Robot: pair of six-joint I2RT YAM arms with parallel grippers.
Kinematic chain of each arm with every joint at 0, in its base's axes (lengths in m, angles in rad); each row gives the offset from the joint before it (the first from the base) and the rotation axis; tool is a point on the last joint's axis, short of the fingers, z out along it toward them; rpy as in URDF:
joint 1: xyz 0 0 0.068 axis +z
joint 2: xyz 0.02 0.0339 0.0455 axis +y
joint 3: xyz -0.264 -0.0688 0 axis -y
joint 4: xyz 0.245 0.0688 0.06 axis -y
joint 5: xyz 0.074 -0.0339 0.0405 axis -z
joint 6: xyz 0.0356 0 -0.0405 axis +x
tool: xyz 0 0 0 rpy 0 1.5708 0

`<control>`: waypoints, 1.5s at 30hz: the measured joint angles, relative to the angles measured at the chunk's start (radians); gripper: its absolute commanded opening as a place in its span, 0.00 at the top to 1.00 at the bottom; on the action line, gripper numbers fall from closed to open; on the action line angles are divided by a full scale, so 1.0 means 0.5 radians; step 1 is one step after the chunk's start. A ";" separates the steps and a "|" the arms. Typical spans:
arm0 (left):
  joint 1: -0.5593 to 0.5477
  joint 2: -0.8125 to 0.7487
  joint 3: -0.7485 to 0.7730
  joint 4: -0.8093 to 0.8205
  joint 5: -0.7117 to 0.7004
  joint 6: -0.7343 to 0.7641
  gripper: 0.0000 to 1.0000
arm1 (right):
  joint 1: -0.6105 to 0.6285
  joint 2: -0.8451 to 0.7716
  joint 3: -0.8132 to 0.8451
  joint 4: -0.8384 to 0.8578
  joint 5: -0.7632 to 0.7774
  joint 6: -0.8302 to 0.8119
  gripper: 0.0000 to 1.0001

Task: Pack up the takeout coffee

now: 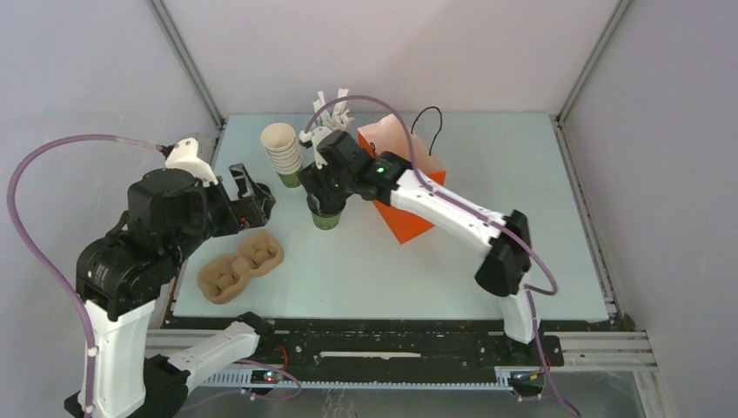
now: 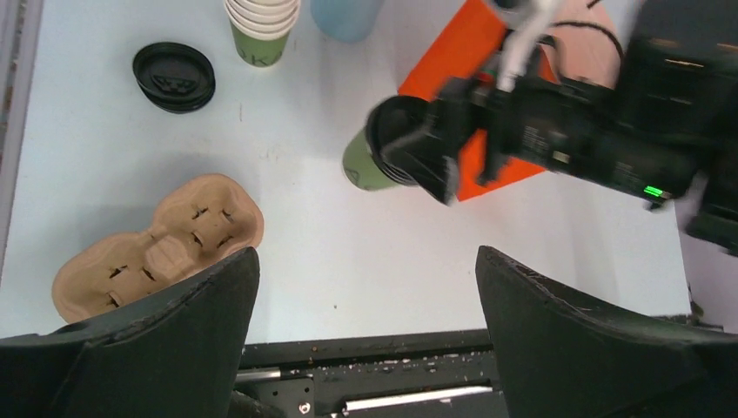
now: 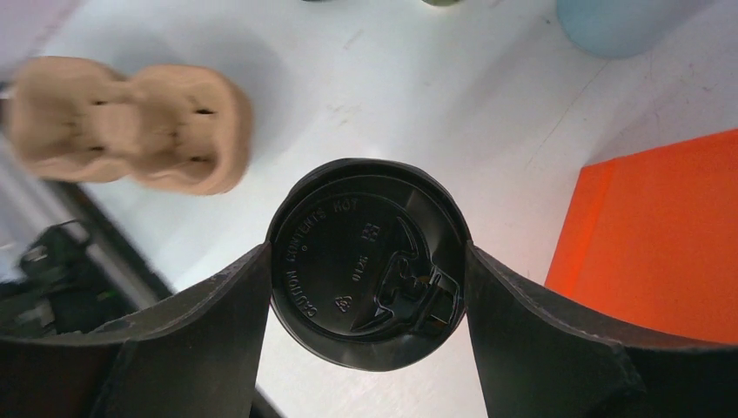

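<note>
The takeout coffee (image 1: 327,219) is a small green cup with a black lid (image 3: 368,261), held in the air just left of the orange bag (image 1: 409,222). My right gripper (image 3: 367,252) carries it above the table, and its two fingers press the lid's rim on both sides. From the left wrist view the green cup (image 2: 364,165) shows under the right gripper (image 2: 418,148). My left gripper (image 2: 365,254) hangs open over the table's near left part, nothing between its fingers, well apart from the cup.
A brown pulp cup carrier (image 1: 239,266) lies at the near left. A stack of cream-and-green cups (image 1: 283,150) and a pile of black lids (image 2: 174,77) stand behind. A light blue cup (image 2: 346,16) holds white sticks (image 1: 331,113).
</note>
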 measured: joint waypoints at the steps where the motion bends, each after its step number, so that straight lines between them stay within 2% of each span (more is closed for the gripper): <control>1: 0.000 -0.002 0.011 0.003 -0.021 -0.007 0.01 | 0.003 -0.075 -0.032 0.002 -0.027 0.009 0.29; 8: 0.001 -0.018 0.050 0.101 -0.173 -0.061 0.01 | 0.030 -0.649 -0.188 0.017 -0.181 0.039 0.29; 14: 0.009 0.095 0.076 0.281 -0.186 -0.103 0.01 | -0.010 -1.123 -0.214 -0.088 -0.089 0.027 0.31; 17: 0.035 0.270 0.115 0.424 -0.121 -0.117 0.01 | -0.136 -1.366 -0.244 -0.143 -0.031 0.029 0.33; 20: 0.064 0.517 0.207 0.571 0.002 -0.111 0.01 | -0.368 -1.617 -0.307 -0.201 0.045 0.028 0.33; 24: 0.088 1.054 0.597 0.700 0.199 -0.054 0.01 | -0.690 -1.863 -0.350 -0.322 0.105 0.006 0.33; 28: 0.092 1.699 1.181 0.698 0.365 0.054 0.04 | -0.910 -2.016 -0.413 -0.442 0.110 -0.051 0.32; 31: 0.092 2.005 1.413 0.716 0.491 0.162 0.04 | -1.049 -2.089 -0.476 -0.510 0.092 -0.076 0.33; 39: 0.092 2.168 1.319 0.812 0.781 0.397 0.16 | -1.123 -2.099 -0.588 -0.639 -0.050 -0.074 0.33; 45: 0.074 2.200 1.210 0.900 0.827 0.452 0.30 | -1.125 -2.101 -0.623 -0.690 -0.078 -0.074 0.33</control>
